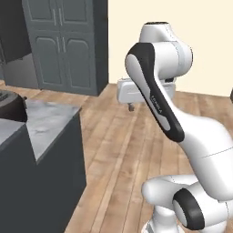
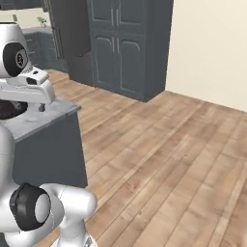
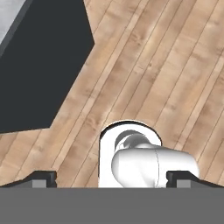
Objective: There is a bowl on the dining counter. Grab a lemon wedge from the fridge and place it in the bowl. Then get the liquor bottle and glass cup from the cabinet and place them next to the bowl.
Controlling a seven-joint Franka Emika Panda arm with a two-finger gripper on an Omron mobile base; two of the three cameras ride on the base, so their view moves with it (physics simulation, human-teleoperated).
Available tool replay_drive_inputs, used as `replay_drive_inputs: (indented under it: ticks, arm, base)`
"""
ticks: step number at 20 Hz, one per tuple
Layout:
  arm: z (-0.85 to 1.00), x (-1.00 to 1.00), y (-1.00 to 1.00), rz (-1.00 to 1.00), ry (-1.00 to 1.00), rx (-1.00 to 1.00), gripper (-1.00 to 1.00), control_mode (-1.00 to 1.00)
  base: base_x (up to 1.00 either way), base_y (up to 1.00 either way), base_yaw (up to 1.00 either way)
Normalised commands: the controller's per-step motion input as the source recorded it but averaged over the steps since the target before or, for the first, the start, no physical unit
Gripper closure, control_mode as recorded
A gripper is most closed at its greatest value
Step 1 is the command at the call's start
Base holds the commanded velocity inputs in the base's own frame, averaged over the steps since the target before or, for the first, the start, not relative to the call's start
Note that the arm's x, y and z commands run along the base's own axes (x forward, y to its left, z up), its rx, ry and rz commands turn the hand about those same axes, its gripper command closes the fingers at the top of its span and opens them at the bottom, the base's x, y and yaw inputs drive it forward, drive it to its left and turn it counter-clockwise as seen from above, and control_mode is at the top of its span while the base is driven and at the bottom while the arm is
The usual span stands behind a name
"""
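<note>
Wood floor (image 2: 164,154) lay bare from the arm out to the cream wall (image 2: 212,48): wide free room ahead & to the right. Marble counter (image 1: 45,123) w/ dark panel front blocked the left side; its corner stood near the gripper (image 3: 112,178), whose jaws were spread wide w/ nothing between. Blue-grey cupboard doors (image 2: 118,48) closed off the far end.

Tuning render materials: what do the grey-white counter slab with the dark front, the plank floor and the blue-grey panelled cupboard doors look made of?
The grey-white counter slab looks like polished marble, with faint grey veining; its dark grey front is flat and matt, material unclear. The plank floor looks like light wood, with visible board seams and grain. The blue-grey panelled cupboard doors look like painted wood with a satin finish and raised frames, probably.
</note>
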Motion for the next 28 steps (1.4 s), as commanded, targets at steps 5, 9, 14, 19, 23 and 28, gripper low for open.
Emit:
replay_drive_inputs:
  ticks: [5,9,14,19,23,28]
  arm:
    - [0.0,0.0,0.0,0.0,0.0,0.0,-1.0,1.0]
    - [0.0,0.0,0.0,0.0,0.0,0.0,-1.0,1.0]
    - [0.0,0.0,0.0,0.0,0.0,0.0,-1.0,1.0]
    - [0.0,0.0,0.0,0.0,0.0,0.0,-1.0,1.0]
    - [0.0,0.0,0.0,0.0,0.0,0.0,-1.0,1.0]
    - [0.0,0.0,0.0,0.0,0.0,0.0,-1.0,1.0]
  base:
    - [0.82,-0.84,0.47]
    - [0.78,-0.91,0.45]
    - [0.73,-0.99,0.4]
    - [0.69,-1.0,0.38]
    - [0.69,-1.0,0.39]
    - [0.69,-1.0,0.39]
